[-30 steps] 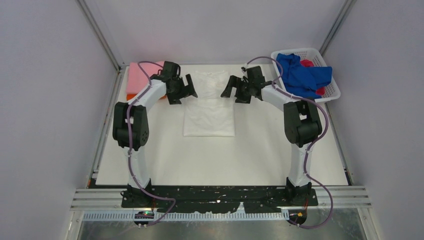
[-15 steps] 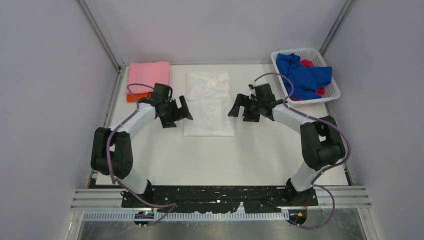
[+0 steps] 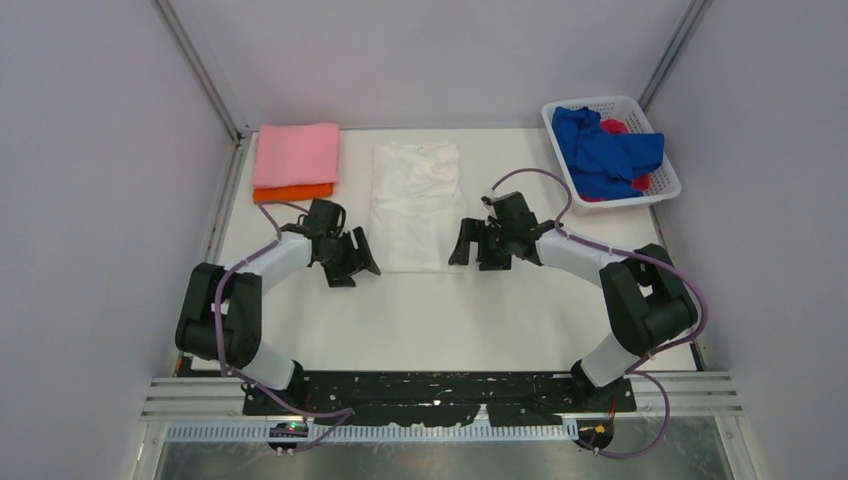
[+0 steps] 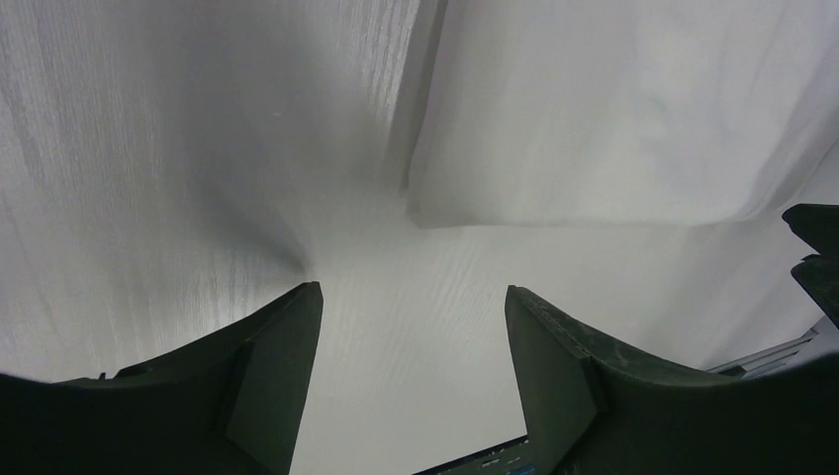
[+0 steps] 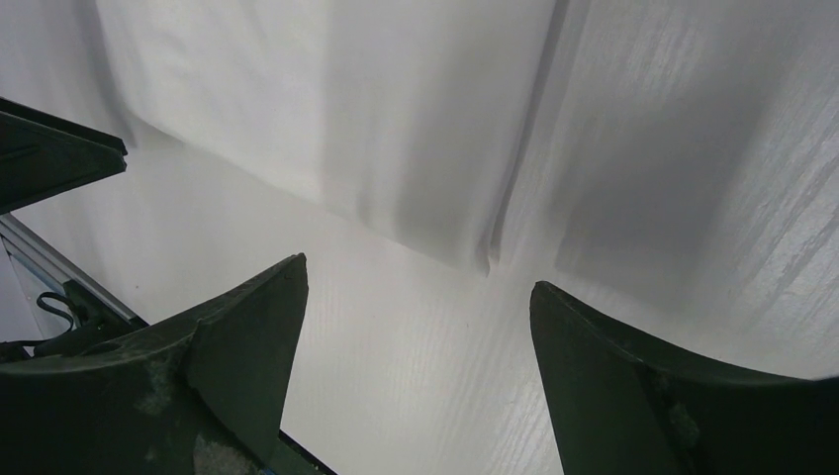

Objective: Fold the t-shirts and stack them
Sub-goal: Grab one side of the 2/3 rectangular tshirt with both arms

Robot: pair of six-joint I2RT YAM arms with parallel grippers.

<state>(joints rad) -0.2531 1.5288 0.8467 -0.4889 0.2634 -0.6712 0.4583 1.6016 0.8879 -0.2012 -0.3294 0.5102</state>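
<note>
A white t-shirt (image 3: 414, 203) lies folded into a long strip in the middle of the table; its near hem shows in the left wrist view (image 4: 613, 119) and in the right wrist view (image 5: 326, 109). My left gripper (image 3: 362, 262) is open and empty, just left of the shirt's near left corner. My right gripper (image 3: 462, 246) is open and empty, just right of the near right corner. A folded pink t-shirt (image 3: 296, 154) lies on a folded orange one (image 3: 292, 192) at the back left. A blue t-shirt (image 3: 605, 152) and a red one (image 3: 615, 127) are crumpled in the basket.
A white plastic lattice basket (image 3: 665, 186) stands at the back right corner. Metal frame posts rise at both back corners, with grey walls on both sides. The table's near edge holds the black arm base rail (image 3: 440, 392).
Both arms have drawn back toward me from the middle of the shirt's length to its near hem corners. The pink and orange stack is now uncovered. Both grippers stay open.
</note>
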